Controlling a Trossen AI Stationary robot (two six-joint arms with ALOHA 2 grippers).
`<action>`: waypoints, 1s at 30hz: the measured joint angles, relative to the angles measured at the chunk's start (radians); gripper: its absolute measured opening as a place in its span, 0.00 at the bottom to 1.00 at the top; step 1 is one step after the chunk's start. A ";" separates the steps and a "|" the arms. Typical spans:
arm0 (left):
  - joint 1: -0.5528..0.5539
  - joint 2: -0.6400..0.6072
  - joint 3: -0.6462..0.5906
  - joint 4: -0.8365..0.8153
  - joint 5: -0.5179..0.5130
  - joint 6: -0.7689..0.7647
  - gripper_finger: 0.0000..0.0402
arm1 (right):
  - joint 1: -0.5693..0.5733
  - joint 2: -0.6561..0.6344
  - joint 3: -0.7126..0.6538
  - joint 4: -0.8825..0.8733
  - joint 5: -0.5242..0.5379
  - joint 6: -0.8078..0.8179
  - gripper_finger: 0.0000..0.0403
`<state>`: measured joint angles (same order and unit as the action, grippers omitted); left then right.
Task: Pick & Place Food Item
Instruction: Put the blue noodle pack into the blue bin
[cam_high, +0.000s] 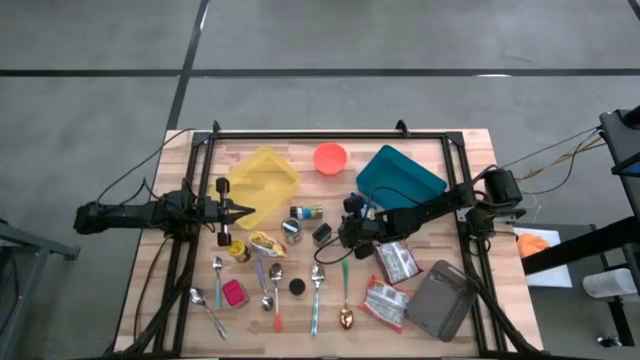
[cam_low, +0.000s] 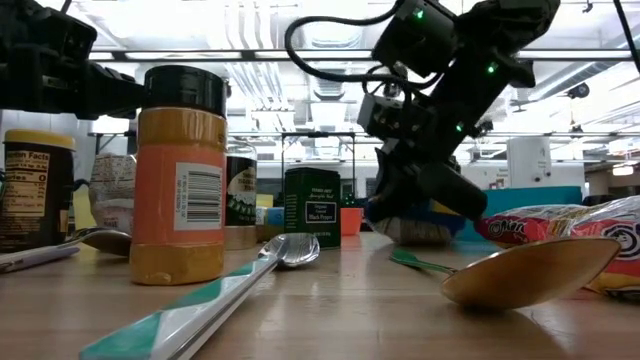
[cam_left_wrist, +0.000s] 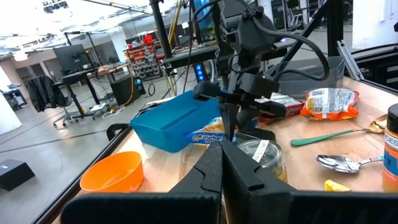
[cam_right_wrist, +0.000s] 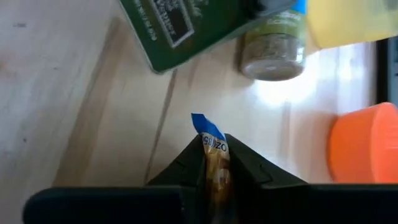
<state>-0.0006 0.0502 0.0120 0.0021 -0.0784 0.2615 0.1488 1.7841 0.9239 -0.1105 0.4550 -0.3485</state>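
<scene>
One step looked done: the right hand (cam_right_wrist: 214, 163) had closed on a snack packet (cam_right_wrist: 213, 152) above the bench (cam_high: 455, 180); placing remained, while the left hand (cam_high: 243, 211) waited shut.

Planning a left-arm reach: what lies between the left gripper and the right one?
In the high view, a small jar and tin lie between left gripper and right gripper.

"Facts" readable on jar (cam_low: 37, 190) label at left. Barcode only on orange shaker (cam_low: 179, 190). Letters "OZ" on packet (cam_right_wrist: 214, 155); "Maruchan" also legible.
</scene>
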 joint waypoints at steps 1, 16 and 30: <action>0.000 0.000 0.000 0.000 0.000 0.000 0.00 | 0.004 -0.006 0.003 -0.004 0.015 0.000 0.09; 0.000 0.005 0.000 0.000 0.000 0.000 0.00 | 0.079 -0.259 0.008 -0.123 0.298 0.084 0.06; 0.000 0.006 0.000 0.000 0.000 0.000 0.00 | 0.022 -0.531 0.004 -0.339 0.521 0.460 0.08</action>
<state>-0.0006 0.0566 0.0120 0.0025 -0.0781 0.2614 0.1710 1.2533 0.9281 -0.4494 0.9764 0.1112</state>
